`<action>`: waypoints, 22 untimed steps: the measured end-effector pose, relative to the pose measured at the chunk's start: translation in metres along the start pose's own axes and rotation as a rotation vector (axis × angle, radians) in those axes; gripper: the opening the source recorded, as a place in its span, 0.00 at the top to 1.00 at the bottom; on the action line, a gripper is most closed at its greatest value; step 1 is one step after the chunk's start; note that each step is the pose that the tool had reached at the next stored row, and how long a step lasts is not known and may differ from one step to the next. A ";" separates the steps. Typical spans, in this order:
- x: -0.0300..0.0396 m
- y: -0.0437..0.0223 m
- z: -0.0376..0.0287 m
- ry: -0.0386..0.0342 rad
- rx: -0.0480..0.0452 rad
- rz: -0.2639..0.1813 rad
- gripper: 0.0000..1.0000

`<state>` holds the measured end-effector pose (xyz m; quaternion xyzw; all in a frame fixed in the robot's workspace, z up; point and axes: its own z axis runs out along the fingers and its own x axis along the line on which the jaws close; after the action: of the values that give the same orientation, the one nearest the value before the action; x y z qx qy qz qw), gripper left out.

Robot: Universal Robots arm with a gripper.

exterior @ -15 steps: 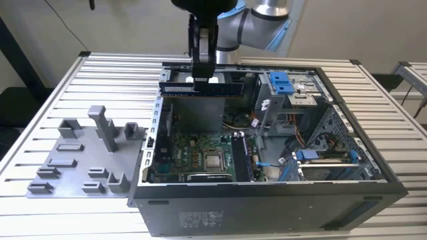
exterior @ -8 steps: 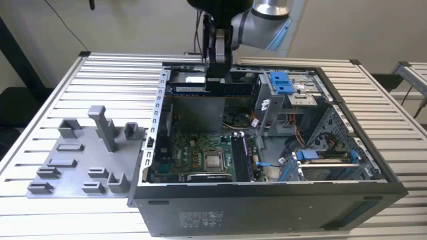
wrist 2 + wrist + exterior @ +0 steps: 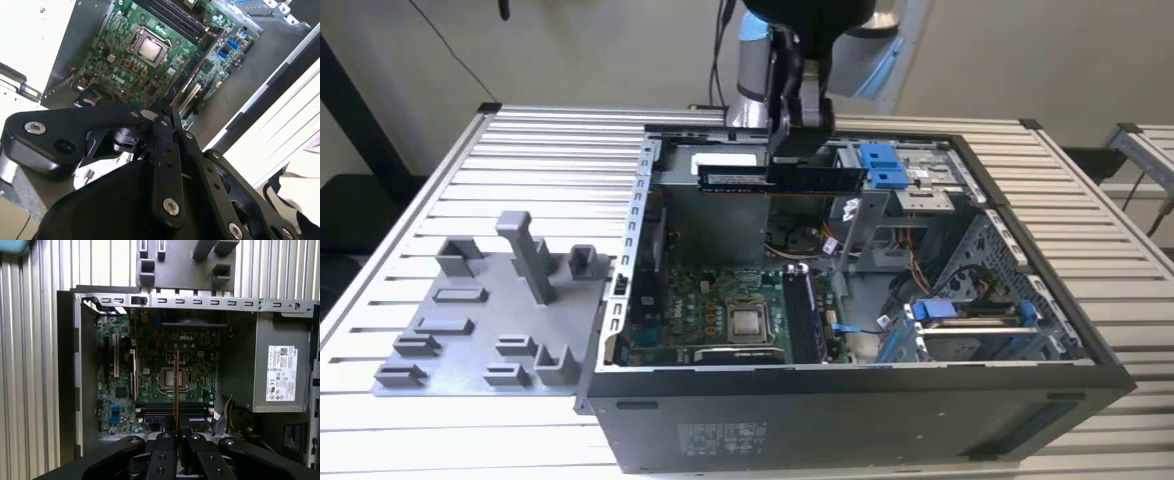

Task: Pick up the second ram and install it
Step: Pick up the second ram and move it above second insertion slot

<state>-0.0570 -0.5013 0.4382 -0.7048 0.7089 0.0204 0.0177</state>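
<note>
Gripper: the gripper (image 3: 795, 165) hangs over the open computer case (image 3: 1067, 330), above its back half.
Fingers: the fingers (image 3: 162, 150) are drawn narrow, pinched flat on both faces of the memory stick (image 3: 781, 180).
Memory stick: it is in the air, clamped near its middle. It lies level with its long edge down, and about equal lengths stick out to each side of the fingers. In the first wrist view it shows edge-on as a thin line running straight out from the fingertips (image 3: 177, 390).
Why held so: gripping the middle probably keeps the stick balanced and stops it tipping. The contact edge faces away from the fingers, towards the board.
Motherboard: the green motherboard (image 3: 150, 365) lies flat on the case floor, well below the fingers.
Slots: the long dark memory slots (image 3: 170, 410) sit beside the processor socket (image 3: 175, 379). In the first wrist view the stick's line crosses them rather than running along them, so it does not look lined up with a slot.
Holder tray: the grey holder tray (image 3: 480, 320) lies on the table outside the case, well apart from the fingers.
Progress: by my judgement the pick-up is done and the stick is not yet seated.
</note>
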 end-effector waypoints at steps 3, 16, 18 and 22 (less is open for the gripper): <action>0.0000 -0.0095 0.0000 0.0000 0.0000 0.000 0.86; -0.0008 -0.0346 0.0010 0.0000 0.0000 0.000 0.86; -0.0020 -0.0366 0.0012 0.0001 0.0002 0.000 0.86; -0.0065 -0.0389 0.0023 -0.0002 0.0015 0.000 0.86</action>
<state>-0.0181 -0.4949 0.4361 -0.7048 0.7089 0.0200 0.0184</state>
